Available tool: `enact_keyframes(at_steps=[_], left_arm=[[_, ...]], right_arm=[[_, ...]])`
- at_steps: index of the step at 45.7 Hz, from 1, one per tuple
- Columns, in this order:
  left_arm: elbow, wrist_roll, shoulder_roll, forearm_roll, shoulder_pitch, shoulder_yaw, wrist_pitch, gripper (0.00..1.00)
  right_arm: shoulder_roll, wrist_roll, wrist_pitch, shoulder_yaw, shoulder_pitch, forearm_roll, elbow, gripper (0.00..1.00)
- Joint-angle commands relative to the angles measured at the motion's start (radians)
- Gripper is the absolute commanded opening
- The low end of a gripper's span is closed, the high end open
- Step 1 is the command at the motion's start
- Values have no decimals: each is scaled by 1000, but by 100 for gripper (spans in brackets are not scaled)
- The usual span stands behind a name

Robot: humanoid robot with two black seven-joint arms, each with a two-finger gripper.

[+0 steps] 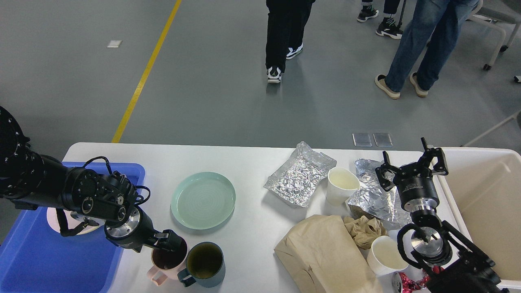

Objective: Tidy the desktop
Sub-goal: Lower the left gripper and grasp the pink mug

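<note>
On matte white desktop (252, 228), crinkled foil (299, 176), left jaws at glossy pink mug (165, 262) unclear, right jaws apart

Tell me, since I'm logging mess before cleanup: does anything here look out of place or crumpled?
Yes. Crumpled foil and a second foil piece lie on the desktop, with a wadded brown napkin beside a rumpled paper bag.

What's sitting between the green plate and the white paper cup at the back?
In the head view, one crumpled foil tray lies between the green plate and the white paper cup; the rest is bare desktop.
</note>
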Motion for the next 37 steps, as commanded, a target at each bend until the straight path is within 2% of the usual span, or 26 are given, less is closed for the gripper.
enact_keyframes(at_steps=[1, 11, 20, 25, 26, 29, 37], left_arm=[[5, 0, -2, 1, 8, -2, -7, 82], [5, 1, -2, 1, 14, -2, -2, 61], [6, 6, -8, 1, 26, -14, 1, 49], [5, 6, -9, 1, 31, -25, 1, 35], [5, 6, -8, 1, 31, -25, -1, 27], [5, 6, -8, 1, 29, -23, -5, 13], [5, 6, -8, 1, 31, -20, -1, 3]], right_arm=[[1, 1, 0, 0, 0, 1, 0, 100], [-1, 0, 0, 0, 0, -1, 0, 100], [1, 1, 0, 0, 0, -1, 0, 100], [1, 0, 0, 0, 0, -1, 0, 100], [-1, 0, 0, 0, 0, -1, 0, 100], [-1, 1, 0, 0, 0, -1, -2, 100], [1, 0, 0, 0, 0, 1, 0, 100]])
